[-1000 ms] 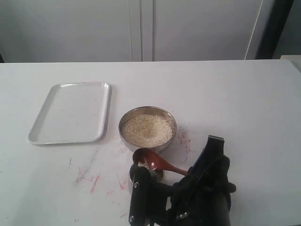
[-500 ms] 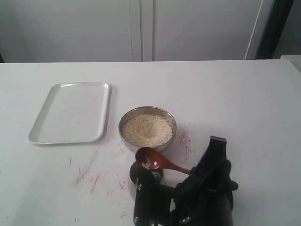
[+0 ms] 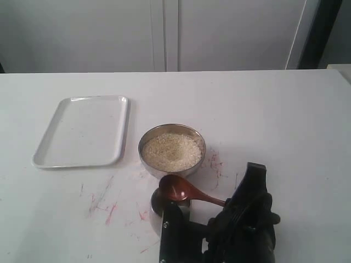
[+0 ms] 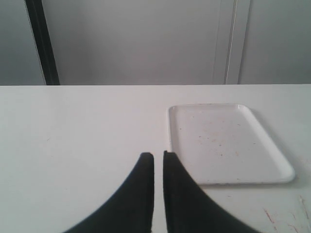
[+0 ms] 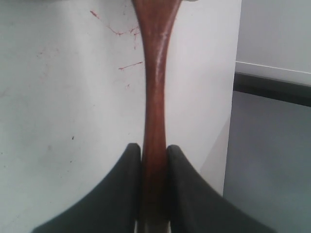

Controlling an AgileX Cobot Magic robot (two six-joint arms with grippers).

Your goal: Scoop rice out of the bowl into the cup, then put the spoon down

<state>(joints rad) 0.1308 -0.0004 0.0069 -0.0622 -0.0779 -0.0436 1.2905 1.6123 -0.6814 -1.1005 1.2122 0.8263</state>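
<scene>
The steel bowl point(image 3: 143, 149) sits mid-table, filled with pale rice point(image 3: 171, 152). Just in front of it stands the small steel cup point(image 3: 156, 205), mostly covered by the spoon head and my right arm. The reddish-brown spoon point(image 3: 175, 188) hovers with its head over the cup; no grains show in it. My right gripper point(image 3: 226, 204) is shut on the spoon's handle point(image 5: 155, 73), clamped between the two black fingers of the right gripper point(image 5: 154, 148). My left gripper point(image 4: 158, 155) is slightly open and empty, well above bare table beside the tray, out of the exterior view.
A flat white tray point(image 3: 82, 131) lies left of the bowl, and the tray point(image 4: 228, 141) also shows beyond the left fingers. Red scribble marks point(image 3: 104, 208) stain the table near the cup. The table edge point(image 5: 232, 97) runs well away from the spoon handle.
The spoon head has sunk a little lower over the cup and levelled out. The few grains seen in it before no longer show. The left arm has not moved.
</scene>
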